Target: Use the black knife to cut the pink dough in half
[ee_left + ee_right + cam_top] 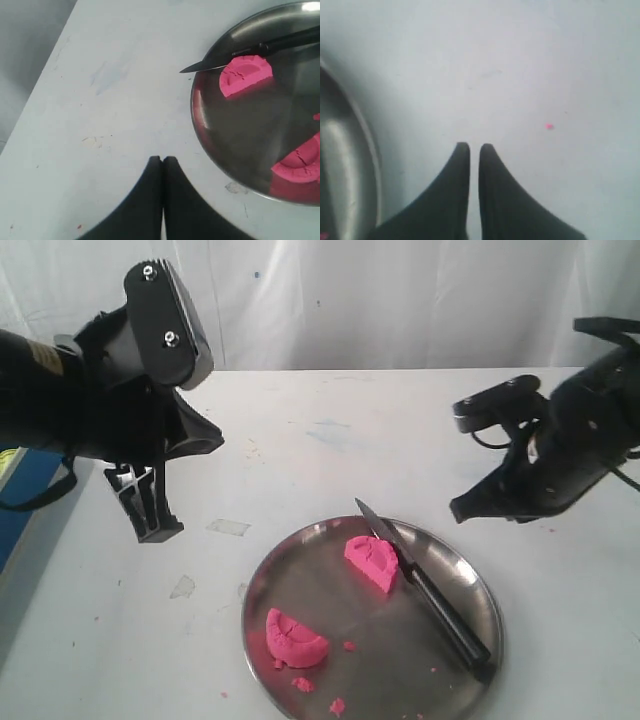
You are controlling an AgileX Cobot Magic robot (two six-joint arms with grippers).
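White table (330,440): matte top, lightly scuffed, a faint bluish smear (335,432) toward the far edge. Directly on it: one round steel plate (300,570) near the front edge, right of centre; two scraps of clear tape, one (229,527) just left of the plate, another (182,587) nearer the front-left; a tiny pink crumb (224,695) beside the plate's front-left rim; a second pink crumb (549,126) to the right of the plate
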